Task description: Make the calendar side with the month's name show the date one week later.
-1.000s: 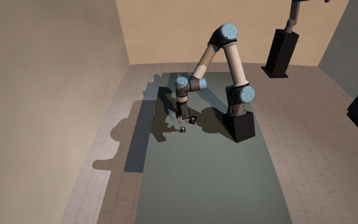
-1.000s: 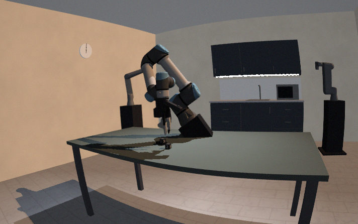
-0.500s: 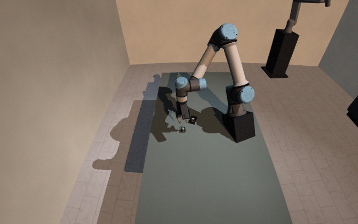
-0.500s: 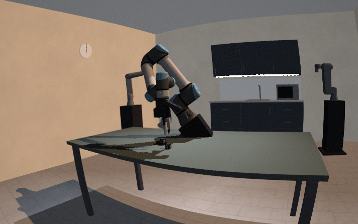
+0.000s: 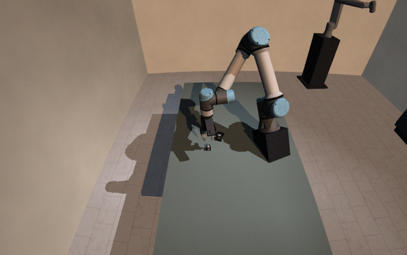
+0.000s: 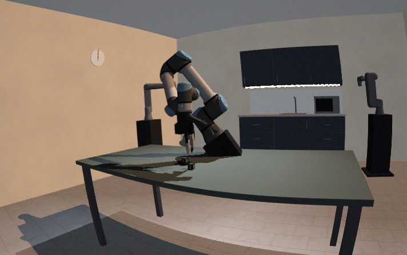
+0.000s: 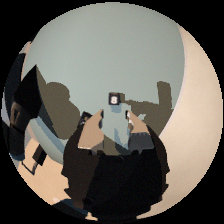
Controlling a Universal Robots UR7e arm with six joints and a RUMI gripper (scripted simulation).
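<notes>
Resetting step: one cube seems taken out for turning; the dates are too small to confirm.
Gripper (image 5: 208,139) (image 6: 190,151) (image 7: 114,110): fingers apart, nothing between them, above the table (image 5: 240,192) (image 6: 270,174) (image 7: 110,50).
Loose cube (image 5: 208,147) (image 6: 191,166) (image 7: 114,99): outside the tray (image 5: 215,138) (image 6: 179,162), ahead of the fingertips in the wrist view, an 8 facing up.
Next move: probably line up over it, widen if needed, descend, grip.
Other cube (image 5: 219,135) (image 6: 184,160): at the tray, seating unclear.
</notes>
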